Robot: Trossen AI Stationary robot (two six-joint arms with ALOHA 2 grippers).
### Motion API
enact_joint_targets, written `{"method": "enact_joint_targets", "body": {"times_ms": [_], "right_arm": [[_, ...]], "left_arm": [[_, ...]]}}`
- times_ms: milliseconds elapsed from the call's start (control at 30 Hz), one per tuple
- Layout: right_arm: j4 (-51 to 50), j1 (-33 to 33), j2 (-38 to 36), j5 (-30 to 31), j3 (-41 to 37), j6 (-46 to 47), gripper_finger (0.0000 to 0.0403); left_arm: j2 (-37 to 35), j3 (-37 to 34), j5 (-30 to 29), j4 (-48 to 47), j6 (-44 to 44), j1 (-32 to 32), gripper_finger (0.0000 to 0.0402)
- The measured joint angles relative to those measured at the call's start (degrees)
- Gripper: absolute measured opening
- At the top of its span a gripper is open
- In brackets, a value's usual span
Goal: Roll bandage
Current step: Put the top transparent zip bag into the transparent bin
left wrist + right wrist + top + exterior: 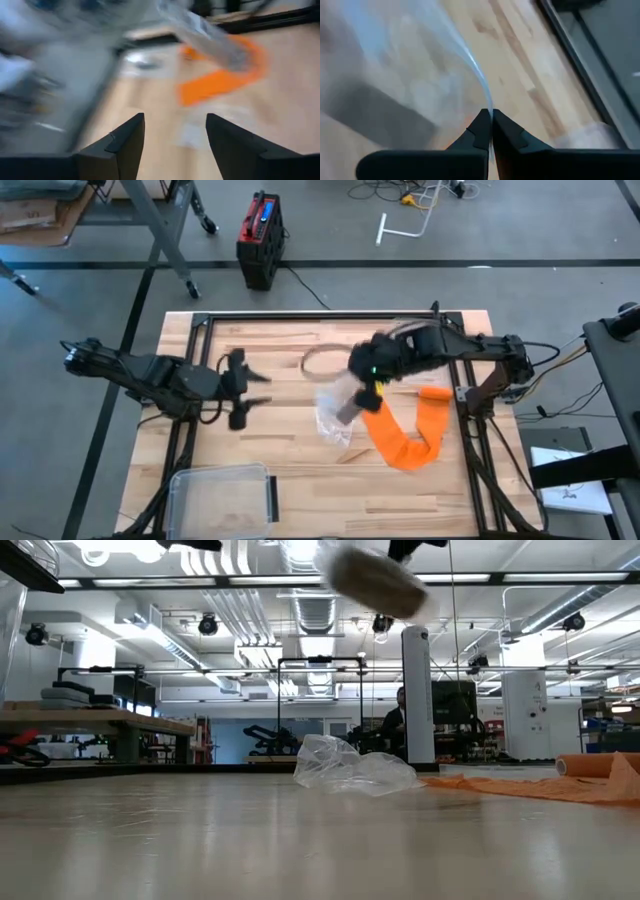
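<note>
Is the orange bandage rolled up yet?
Not yet. The orange bandage lies spread in a curved strip on the table.

A light wooden plank tabletop (pixel 300 480) with a black metal frame stands on a grey concrete floor (pixel 500 250). On the floor beyond the tabletop's far edge sits a black and red box-shaped case (pixel 260 238), with loose cables (pixel 400 192) farther off. Seen level from the tabletop, the room behind is a workshop hall: a white ceiling with ducts and bright strip lights (pixel 300 552), a white column (pixel 418 690), and a wooden workbench (pixel 90 725). A person (pixel 392 725) shows by the column.
</note>
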Motion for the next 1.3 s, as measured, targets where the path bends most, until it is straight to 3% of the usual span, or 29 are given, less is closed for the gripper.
{"method": "enact_joint_targets", "body": {"times_ms": [67,133,300,467,600,767,900,1200,1300], "right_arm": [[1.1,1.3,0.2,-5.7,-0.2,-4.4,0.0002],[0.9,2.5,0.8,-6.9,-0.4,-6.5,0.0002],[0.6,3.2,0.7,0.8,-1.7,-4.7,0.0002],[0.6,3.4,0.7,1.1,-3.6,-4.7,0.0002],[0.6,3.5,0.7,1.3,-5.4,-5.0,0.0002],[0.3,3.6,0.7,1.1,-7.5,-5.3,0.0002],[0.3,3.6,0.7,1.2,-9.0,-5.9,0.0002],[0.5,3.6,0.6,1.2,-9.4,-8.3,0.0002],[0.9,3.6,0.6,1.2,-9.4,-8.9,0.0002]], "left_arm": [[-1.0,-0.1,8.7,-2.2,-5.2,0.0,0.0209],[-1.3,-0.2,17.5,-3.9,-8.8,-0.3,0.0216],[1.6,3.3,28.9,-12.9,-21.2,-2.4,0.0227],[9.0,7.7,29.3,-27.6,-33.2,-7.0,0.0229],[15.2,9.1,30.4,-33.8,-38.5,-11.2,0.0225],[21.8,14.0,33.6,-34.2,-39.3,-15.4,0.0203],[26.2,17.7,30.6,-34.5,-40.1,-17.4,0.019],[32.9,15.1,28.0,-35.5,-38.0,-18.2,0.0209],[33.7,13.8,23.6,-32.6,-32.6,-17.1,0.0203]]}}
